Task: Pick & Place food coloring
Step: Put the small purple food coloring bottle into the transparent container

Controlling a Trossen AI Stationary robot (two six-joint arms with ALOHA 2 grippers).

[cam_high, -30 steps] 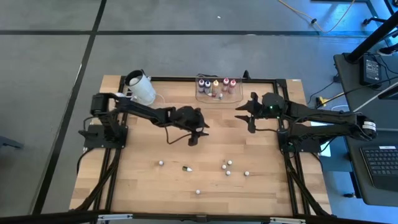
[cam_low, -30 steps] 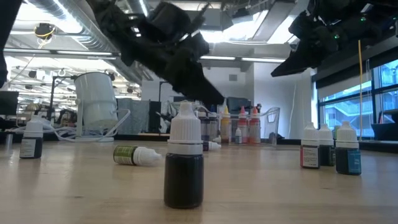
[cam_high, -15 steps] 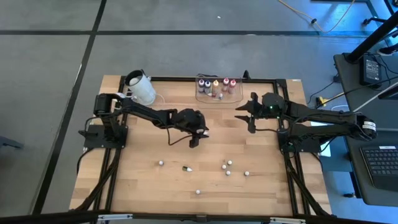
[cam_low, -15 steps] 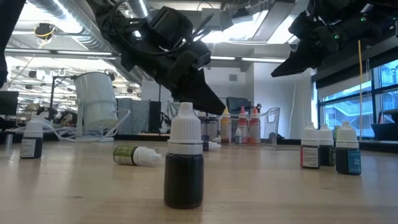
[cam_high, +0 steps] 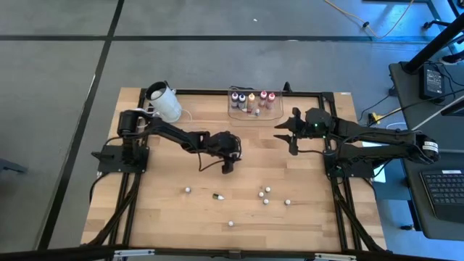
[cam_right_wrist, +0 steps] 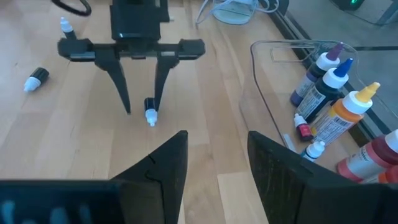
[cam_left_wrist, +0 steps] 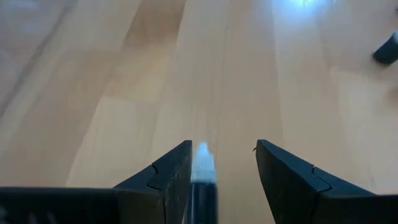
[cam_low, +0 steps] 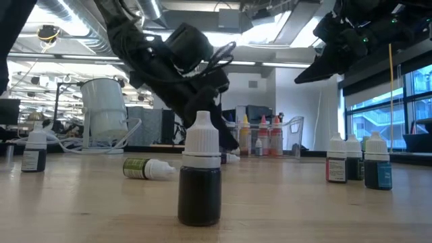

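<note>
Bottle [cam_left_wrist: 203, 180] beside left jaws, labels unreadable

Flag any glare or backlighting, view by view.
Low view: ceiling lights behind leave the left arm and right arm silhouetted, the front bottle dark. Left wrist view: glare on the table. Right wrist view: reflections streak the clear tub.

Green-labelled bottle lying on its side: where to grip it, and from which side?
Grip the green-labelled bottle across its cylindrical body, probably from straight above, jaws either side of its long axis. It lies flat on the table, so the body offers parallel sides; the pale cap tapers and would likely slip.
</note>
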